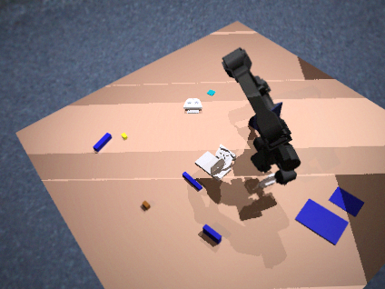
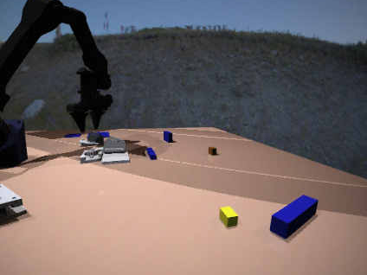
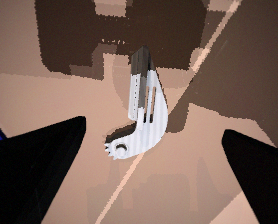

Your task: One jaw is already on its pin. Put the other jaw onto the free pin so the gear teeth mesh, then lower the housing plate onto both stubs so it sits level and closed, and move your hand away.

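Note:
The loose white jaw lies on the table with its toothed end and hole toward the lower left in the wrist view. My gripper is open and empty, pointing down above the loose jaw, which shows between the fingers in the wrist view. The fingers look clear of it. The white base stands beside it, with the other jaw on it. The free pin is too small to make out. The white housing plate lies apart, farther back in the top view.
A blue bar lies close to the base. Another blue block, a brown cube, a yellow block and a long blue bar lie farther off. Two flat blue panels lie right.

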